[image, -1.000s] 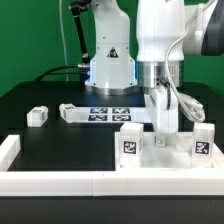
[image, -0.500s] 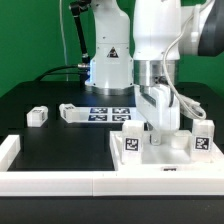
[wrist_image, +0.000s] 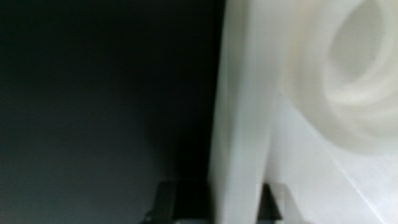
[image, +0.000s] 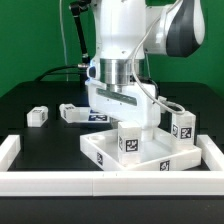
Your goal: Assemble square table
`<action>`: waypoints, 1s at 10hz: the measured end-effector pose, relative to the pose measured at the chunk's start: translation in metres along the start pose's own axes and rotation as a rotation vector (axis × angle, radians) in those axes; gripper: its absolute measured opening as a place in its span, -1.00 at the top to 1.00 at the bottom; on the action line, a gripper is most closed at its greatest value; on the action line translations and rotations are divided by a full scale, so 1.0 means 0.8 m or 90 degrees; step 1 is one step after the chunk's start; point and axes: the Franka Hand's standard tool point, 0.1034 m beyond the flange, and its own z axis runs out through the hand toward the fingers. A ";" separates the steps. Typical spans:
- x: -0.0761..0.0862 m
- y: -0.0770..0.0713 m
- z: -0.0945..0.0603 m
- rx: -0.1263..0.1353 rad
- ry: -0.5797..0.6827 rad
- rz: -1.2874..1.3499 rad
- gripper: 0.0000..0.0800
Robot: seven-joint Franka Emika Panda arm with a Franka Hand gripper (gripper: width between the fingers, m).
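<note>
Green curtain backs a black counter (image: 50, 140) with a low white rail (image: 60, 182) along its front. In the exterior view the tabletop (image: 150, 152) lies tray-side up, turned cornerwise to the rail and just behind it, toward that view's right. Two legs stand in it: a front leg (image: 130, 141) near the middle and a back leg (image: 183, 126) at the right corner. Whether they are screwed home I cannot tell. Two more lie on the counter well apart from the slab, on the view's left: an outer spare leg (image: 38, 116) and an inner spare leg (image: 70, 112) beside the marker board (image: 98, 116). The gripper (image: 128, 120) comes down just behind the front leg, which hides its tips.

In the wrist view the gripper (wrist_image: 222, 200) shows dark fingertips (wrist_image: 169, 205) set against either side of a thin white upright wall. I read that wall as the tabletop's rim, so the gripper is pinching the tabletop. A blurred round white form beside the wall may be a leg or a socket — too soft to tell.

The step looks like dragging or turning the slab by its rim. To do it well, grip firm and low, keep the slab flat on the counter, and move slowly so the standing legs do not rock. Stop short of the rail — ideally with an empty corner facing the spare legs.
</note>
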 end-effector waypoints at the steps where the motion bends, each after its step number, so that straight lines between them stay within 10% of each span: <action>1: 0.001 -0.001 0.000 0.000 0.002 -0.039 0.85; 10: 0.081 0.022 -0.007 -0.011 0.037 -0.624 0.85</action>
